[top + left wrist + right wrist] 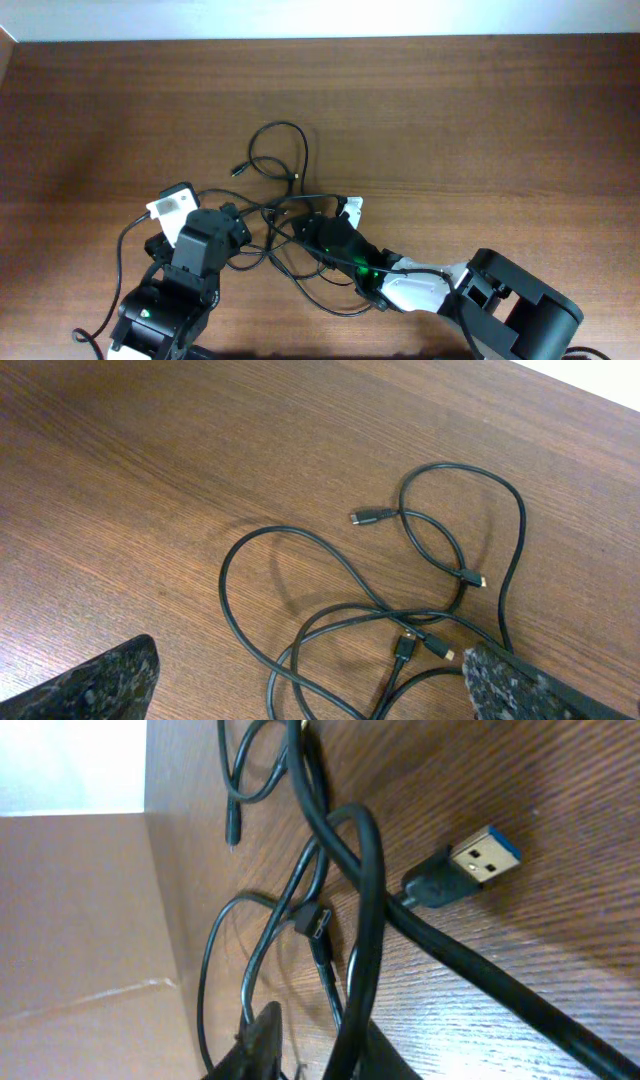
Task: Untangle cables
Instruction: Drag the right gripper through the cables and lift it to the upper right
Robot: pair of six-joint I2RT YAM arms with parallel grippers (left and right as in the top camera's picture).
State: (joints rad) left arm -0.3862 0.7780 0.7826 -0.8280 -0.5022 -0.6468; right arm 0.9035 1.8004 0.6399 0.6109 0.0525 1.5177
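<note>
Several thin black cables [278, 212] lie tangled on the wooden table between my two arms, and one loop [282, 150] reaches farther back. My right gripper [315, 228] is down in the tangle, its fingers [265, 1040] drawn in close, with its own camera's wire hanging in front of them. A blue-tongued USB plug [480, 860] and a small plug [315, 920] lie just beyond. My left gripper [205, 212] hovers wide open at the left edge of the tangle [300, 620], with cable loops under its gap [310, 695] and nothing held.
Small plug ends lie loose on the wood [365, 517] [475, 578] [405, 645]. The table's back edge [320, 38] meets a white wall. Each arm's own thicker black wire trails near its base [120, 250].
</note>
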